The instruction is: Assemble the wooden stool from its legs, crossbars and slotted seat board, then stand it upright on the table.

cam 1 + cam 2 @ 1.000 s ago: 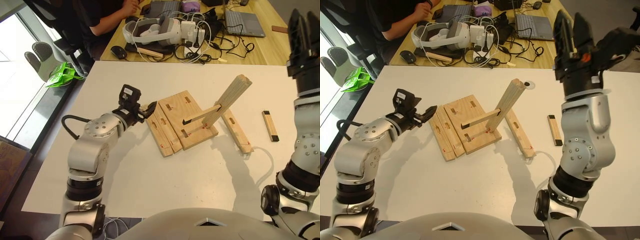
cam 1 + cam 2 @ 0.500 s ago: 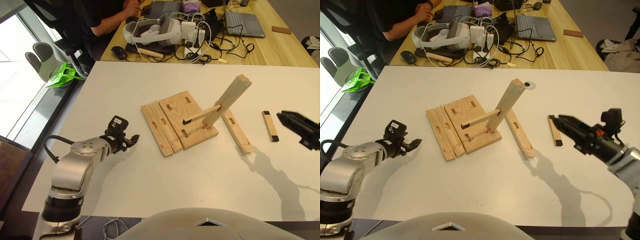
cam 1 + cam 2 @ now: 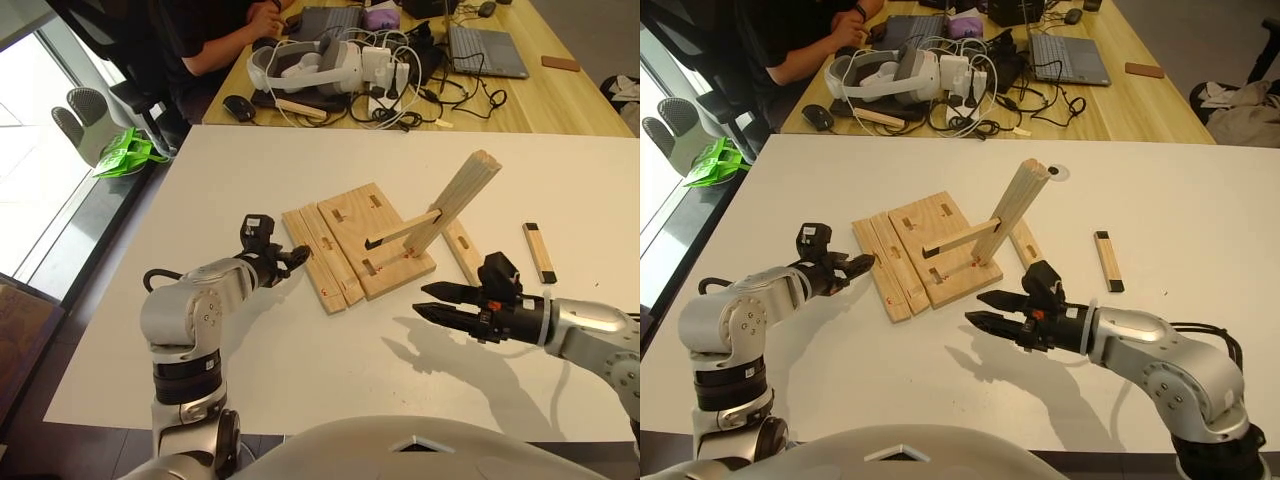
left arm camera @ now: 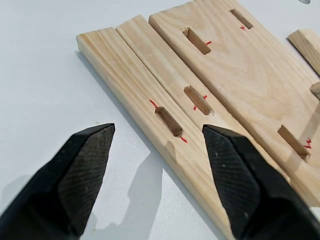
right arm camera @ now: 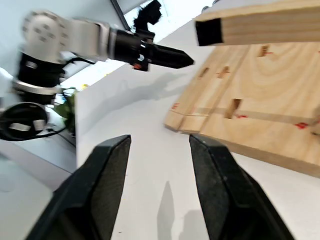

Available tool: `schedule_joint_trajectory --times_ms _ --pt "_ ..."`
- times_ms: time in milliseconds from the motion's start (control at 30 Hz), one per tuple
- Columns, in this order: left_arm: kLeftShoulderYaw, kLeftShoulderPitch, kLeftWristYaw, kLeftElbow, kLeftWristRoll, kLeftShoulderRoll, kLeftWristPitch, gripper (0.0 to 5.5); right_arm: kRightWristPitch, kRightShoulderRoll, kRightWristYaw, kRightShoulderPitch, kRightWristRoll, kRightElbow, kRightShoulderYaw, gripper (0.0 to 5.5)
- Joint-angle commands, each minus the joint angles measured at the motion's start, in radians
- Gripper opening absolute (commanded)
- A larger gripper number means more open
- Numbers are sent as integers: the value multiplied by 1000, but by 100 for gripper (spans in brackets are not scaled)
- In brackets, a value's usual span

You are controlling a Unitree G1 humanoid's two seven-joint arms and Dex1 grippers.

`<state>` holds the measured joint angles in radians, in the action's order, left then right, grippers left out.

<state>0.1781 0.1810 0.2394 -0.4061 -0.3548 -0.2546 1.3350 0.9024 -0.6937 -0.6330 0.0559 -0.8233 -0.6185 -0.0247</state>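
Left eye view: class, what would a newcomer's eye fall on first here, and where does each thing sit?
The tall wooden leg stands out first, rising at a tilt from the slotted seat board in the middle of the white table, a crossbar jutting from its side. Next, two open pincers: the left pincer beside the loose legs at the board's left, the right pincer just in front of it.

Pale wood seat board with red marks, white table, black left tool, black right tool.
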Motion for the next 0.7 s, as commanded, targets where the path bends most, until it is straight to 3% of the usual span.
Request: schedule_joint_trajectory --times_ms 33,200,367,700 --pt "2 25 -23 20 4 17 5 325 -98 90 62 -145 180 133 -128 217" --pt "-10 41 -38 46 8 24 -1 325 -245 218 152 -245 383 282 -219 217" --pt "-26 56 -35 86 2 16 34 325 -337 195 179 -238 566 317 -272 217" --pt "-98 173 19 313 3 -46 119 325 -247 166 19 -58 362 -90 -270 217"
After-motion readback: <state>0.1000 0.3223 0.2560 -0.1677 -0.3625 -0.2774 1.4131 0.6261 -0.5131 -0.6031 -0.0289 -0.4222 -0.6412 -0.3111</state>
